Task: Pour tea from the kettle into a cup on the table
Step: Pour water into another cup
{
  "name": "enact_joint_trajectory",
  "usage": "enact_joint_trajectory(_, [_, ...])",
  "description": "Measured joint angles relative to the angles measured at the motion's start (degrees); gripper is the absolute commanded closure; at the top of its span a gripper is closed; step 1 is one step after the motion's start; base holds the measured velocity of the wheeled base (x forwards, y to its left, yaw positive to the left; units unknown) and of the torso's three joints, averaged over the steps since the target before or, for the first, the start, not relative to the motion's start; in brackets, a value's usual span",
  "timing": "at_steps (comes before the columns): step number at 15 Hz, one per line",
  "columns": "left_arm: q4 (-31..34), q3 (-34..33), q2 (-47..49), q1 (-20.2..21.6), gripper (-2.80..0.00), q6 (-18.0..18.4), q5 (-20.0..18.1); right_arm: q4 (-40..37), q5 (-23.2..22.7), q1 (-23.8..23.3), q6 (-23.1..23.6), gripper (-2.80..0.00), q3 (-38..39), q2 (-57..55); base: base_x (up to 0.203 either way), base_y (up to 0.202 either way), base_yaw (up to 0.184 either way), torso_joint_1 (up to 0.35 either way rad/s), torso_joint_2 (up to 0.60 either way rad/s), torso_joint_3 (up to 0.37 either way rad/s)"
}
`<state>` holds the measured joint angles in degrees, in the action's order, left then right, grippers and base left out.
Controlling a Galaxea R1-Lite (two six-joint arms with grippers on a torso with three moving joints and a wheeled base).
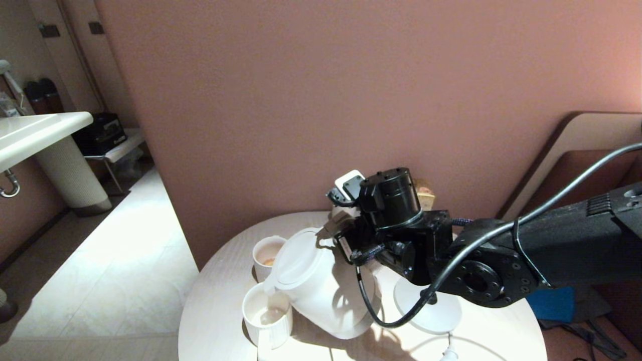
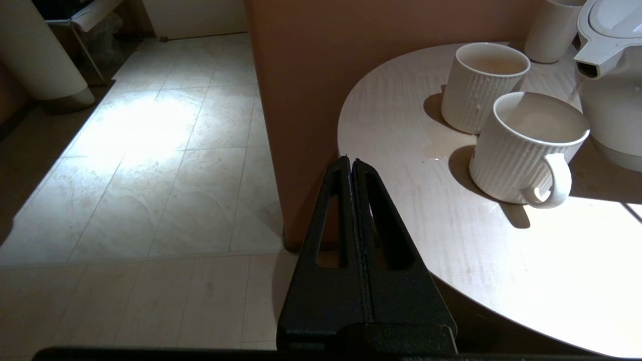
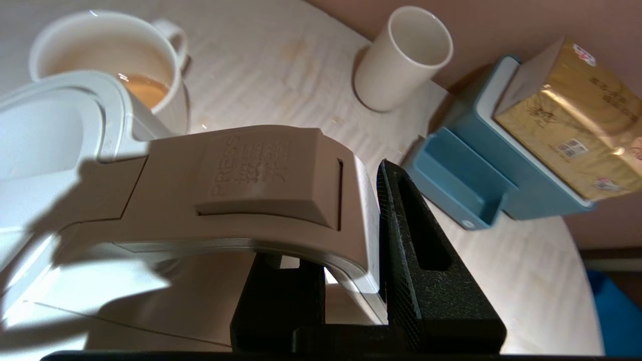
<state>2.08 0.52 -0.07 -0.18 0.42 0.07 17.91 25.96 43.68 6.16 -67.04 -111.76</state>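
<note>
The right gripper (image 3: 346, 281) squeezes the kettle (image 1: 321, 288) handle, tipping its spout over the cup (image 1: 267, 316) at seven o'clock so tea (image 1: 270, 315) goes in. The left gripper (image 2: 351, 168) rests, closed and empty.

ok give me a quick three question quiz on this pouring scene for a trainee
1. True or false: the kettle is tilted with its spout over the handled cup.
2. What does the right pincer grip? A) a cup B) the kettle's handle C) the white disc base
3. Fill in: the left pincer, off the table edge, is ____.

Key: 1 true; 2 B; 3 shut
</note>
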Motion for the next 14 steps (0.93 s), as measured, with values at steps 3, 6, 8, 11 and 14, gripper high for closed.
enact_joint_trajectory(3, [0.0, 0.0, 0.0, 0.0, 0.00, 0.0, 0.0, -2.0, 0.1, 0.0, 1.3, 0.00, -1.6, -0.3, 0.000, 0.000, 0.000, 0.000, 0.00, 0.000])
enact_joint_trajectory(6, [0.0, 0.0, 0.0, 0.0, 0.00, 0.0, 0.0, -2.2, 0.2, 0.0, 2.7, 0.00, -1.8, -0.5, 0.000, 0.000, 0.000, 0.000, 0.00, 0.000])
enact_joint_trajectory(8, [0.0, 0.0, 0.0, 0.0, 0.00, 0.0, 0.0, -2.2, 0.2, -0.1, 4.1, 0.00, -1.9, -0.6, 0.000, 0.000, 0.000, 0.000, 0.00, 0.000])
enact_joint_trajectory(11, [0.0, 0.0, 0.0, 0.0, 0.00, 0.0, 0.0, -2.2, 0.2, -0.4, 4.9, 0.00, -1.9, -0.8, 0.000, 0.000, 0.000, 0.000, 0.00, 0.000])
enact_joint_trajectory(14, [0.0, 0.0, 0.0, 0.0, 0.00, 0.0, 0.0, -2.2, 0.2, -0.9, 6.8, 0.00, -1.9, -1.0, 0.000, 0.000, 0.000, 0.000, 0.00, 0.000])
